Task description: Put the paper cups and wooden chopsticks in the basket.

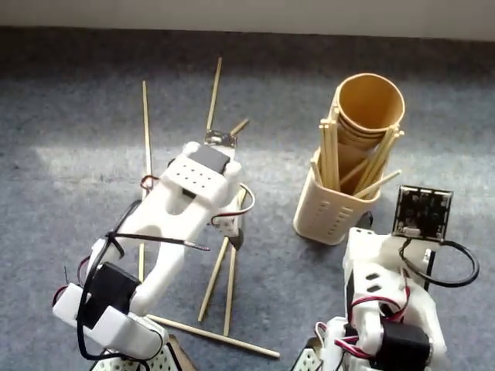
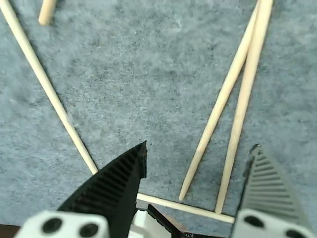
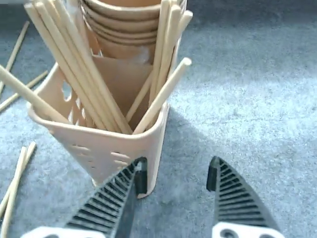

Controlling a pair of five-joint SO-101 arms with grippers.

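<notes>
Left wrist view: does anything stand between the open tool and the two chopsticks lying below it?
Nothing visible does. The left tool is open over the carpet, and the two chopsticks lie uncovered within its opening; a third chopstick lies at their ends.

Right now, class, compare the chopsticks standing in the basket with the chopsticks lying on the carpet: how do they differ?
Pose: in the basket, the standing chopsticks lean steeply against its wall and the stacked paper cups; the lying chopsticks rest flat on the carpet.
Grouping: the standing chopsticks are bunched together; the lying chopsticks are scattered at different angles near the left gripper.
Both sets are thin, pale wooden sticks.
</notes>
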